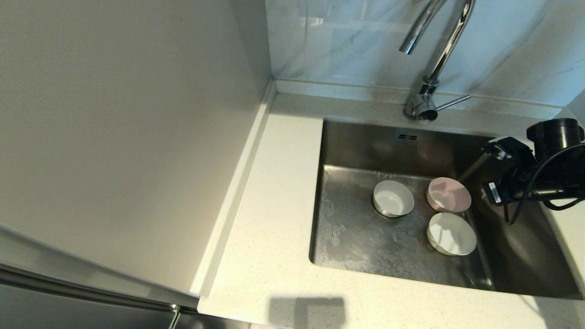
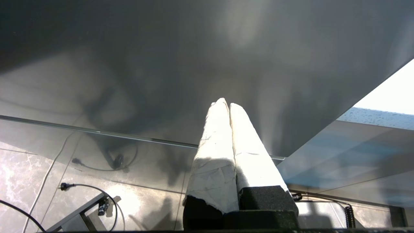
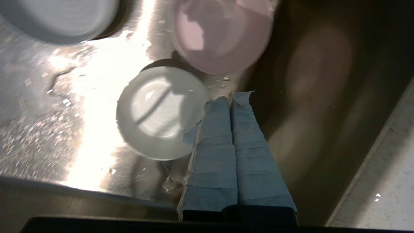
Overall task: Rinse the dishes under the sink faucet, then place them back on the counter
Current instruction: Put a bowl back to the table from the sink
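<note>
My right gripper (image 3: 230, 98) hangs pinched together, empty, over 3 bowls in the wet sink (image 1: 361, 237). Slippery pink bowl (image 1: 449, 194) could slide. Left gripper (image 2: 226, 105) pinched too.

So the count: three small round bowls sitting in one deep brushed-steel sink (image 1: 347, 237): one pale pink bowl (image 1: 449, 194), one white bowl (image 1: 393, 198), one light grey-white bowl (image 1: 451, 233). One shiny chrome gooseneck faucet (image 1: 432, 64). One speckled off-white stone counter (image 1: 274, 196). Two tape-wrapped grippers total.
</note>
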You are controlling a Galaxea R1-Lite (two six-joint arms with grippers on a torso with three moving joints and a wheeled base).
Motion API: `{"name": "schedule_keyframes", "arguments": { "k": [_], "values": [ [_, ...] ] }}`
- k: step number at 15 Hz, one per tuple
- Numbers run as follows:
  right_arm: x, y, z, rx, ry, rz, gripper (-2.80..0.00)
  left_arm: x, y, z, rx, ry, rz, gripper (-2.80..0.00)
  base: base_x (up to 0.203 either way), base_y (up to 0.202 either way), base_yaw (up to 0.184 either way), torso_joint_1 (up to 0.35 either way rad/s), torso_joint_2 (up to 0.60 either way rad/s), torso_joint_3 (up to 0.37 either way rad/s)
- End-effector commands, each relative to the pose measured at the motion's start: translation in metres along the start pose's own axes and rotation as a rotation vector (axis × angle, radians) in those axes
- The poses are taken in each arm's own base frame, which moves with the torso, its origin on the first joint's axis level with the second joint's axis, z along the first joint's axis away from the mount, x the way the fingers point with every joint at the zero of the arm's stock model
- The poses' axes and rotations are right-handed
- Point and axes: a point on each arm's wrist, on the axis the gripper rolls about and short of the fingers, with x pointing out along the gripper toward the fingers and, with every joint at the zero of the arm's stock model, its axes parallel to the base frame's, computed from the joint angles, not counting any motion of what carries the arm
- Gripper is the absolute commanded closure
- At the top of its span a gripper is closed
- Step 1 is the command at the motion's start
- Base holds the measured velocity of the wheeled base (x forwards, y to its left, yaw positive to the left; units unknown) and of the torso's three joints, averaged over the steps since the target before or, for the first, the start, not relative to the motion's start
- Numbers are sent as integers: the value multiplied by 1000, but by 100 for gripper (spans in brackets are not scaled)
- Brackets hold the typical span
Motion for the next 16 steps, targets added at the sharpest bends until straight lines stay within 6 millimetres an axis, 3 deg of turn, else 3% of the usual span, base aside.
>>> {"name": "schedule_keyframes", "arguments": {
  "k": [1, 5, 8, 11, 16],
  "values": [
    [-10, 7, 2, -42, -20, 20, 0, 0, 0, 0, -1, -3, 1, 0, 0, 0, 0, 0, 0, 0],
    [-10, 29, 9, -73, -55, 125, 0, 0, 0, 0, -1, -3, 1, 0, 0, 0, 0, 0, 0, 0],
    [-1, 59, 17, 78, -36, 180, 0, 0, 0, 0, -1, -3, 1, 0, 0, 0, 0, 0, 0, 0],
    [17, 73, 15, 106, 33, 58, 0, 0, 0, 0, -1, -3, 1, 0, 0, 0, 0, 0, 0, 0],
    [24, 86, 12, 76, 73, 17, 0, 0, 0, 0, -1, -3, 1, 0, 0, 0, 0, 0, 0, 0]
  ]
}}
